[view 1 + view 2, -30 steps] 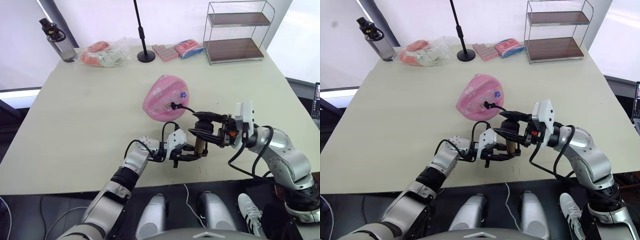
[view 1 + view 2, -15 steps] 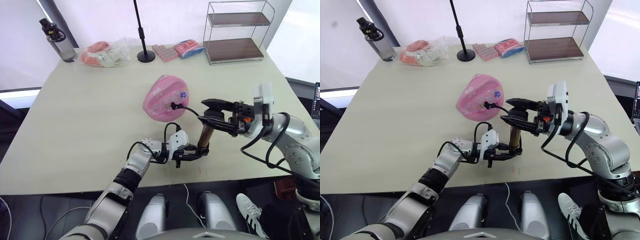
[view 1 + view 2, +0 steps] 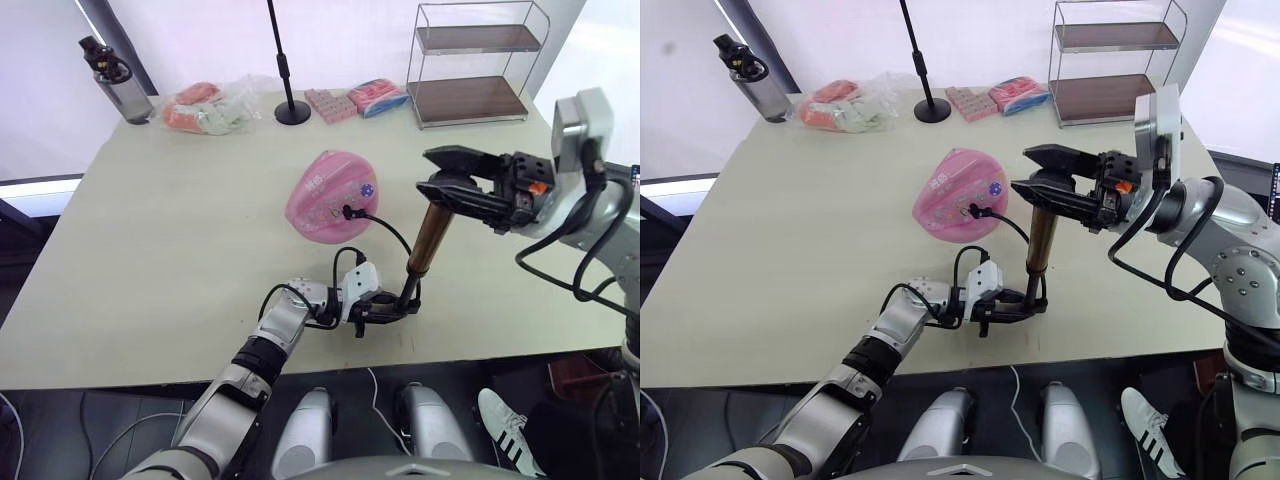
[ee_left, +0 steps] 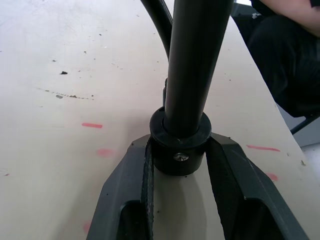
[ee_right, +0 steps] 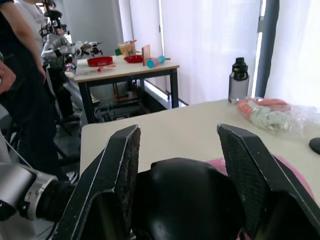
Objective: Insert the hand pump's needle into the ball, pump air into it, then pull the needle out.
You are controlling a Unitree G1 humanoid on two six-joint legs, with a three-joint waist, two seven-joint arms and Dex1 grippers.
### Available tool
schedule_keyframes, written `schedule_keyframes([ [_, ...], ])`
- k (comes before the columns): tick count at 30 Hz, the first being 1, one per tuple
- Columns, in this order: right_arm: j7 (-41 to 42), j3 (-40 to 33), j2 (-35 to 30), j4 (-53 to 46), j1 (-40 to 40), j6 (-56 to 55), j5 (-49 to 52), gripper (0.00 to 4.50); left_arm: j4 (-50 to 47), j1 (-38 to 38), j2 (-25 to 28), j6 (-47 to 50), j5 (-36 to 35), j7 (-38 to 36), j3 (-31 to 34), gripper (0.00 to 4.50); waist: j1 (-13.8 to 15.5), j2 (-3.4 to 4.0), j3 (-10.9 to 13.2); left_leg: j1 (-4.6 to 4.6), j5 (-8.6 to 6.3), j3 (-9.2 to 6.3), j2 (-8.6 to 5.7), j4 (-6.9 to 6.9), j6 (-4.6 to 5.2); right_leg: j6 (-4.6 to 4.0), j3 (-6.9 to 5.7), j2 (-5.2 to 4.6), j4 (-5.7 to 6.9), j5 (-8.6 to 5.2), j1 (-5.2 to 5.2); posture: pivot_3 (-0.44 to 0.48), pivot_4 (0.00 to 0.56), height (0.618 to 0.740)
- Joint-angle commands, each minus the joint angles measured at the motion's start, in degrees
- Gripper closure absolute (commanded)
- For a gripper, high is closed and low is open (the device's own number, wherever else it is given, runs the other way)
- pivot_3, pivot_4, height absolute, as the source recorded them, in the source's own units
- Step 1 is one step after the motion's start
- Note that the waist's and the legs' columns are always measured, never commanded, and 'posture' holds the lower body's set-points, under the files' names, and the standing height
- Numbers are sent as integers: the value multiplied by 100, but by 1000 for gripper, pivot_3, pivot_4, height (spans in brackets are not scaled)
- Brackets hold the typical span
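Tabletop [image 3: 150, 250]: I am raising the hand pump's [image 3: 427, 240] handle with my right gripper [image 3: 450, 186] clamped on it, drawing the upstroke, while my left gripper [image 3: 385, 306] is pinching the base.

- We see a pale cream table [image 3: 150, 250], with small red marks by its near edge.
- At its far right corner stands a two-tier wire shelf [image 3: 474, 64] with dark wooden boards.
- Behind the table, the white wall is brightly lit.
- In the right wrist view, white curtains [image 5: 210, 45] glow with daylight.
- There, a second table [image 5: 125, 67] carries a red bowl [image 5: 100, 61].
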Motion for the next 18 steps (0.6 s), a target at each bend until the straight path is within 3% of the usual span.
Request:
schedule_keyframes([
  [1,-98,-571,-152,-244,-264,-134,272,2491,324,70,29,-16,288,117,-137,3407,2,0,0,-1,0,0,0,0,0,0,0,0,0,0,0,0,150,731],
  [18,-95,-859,-491,-316,-288,-171,476,2491,1098,-201,-232,-512,758,883,-189,3407,12,-1,-1,2,0,3,-1,12,1,22,2,-1,0,5,8,0,150,731],
])
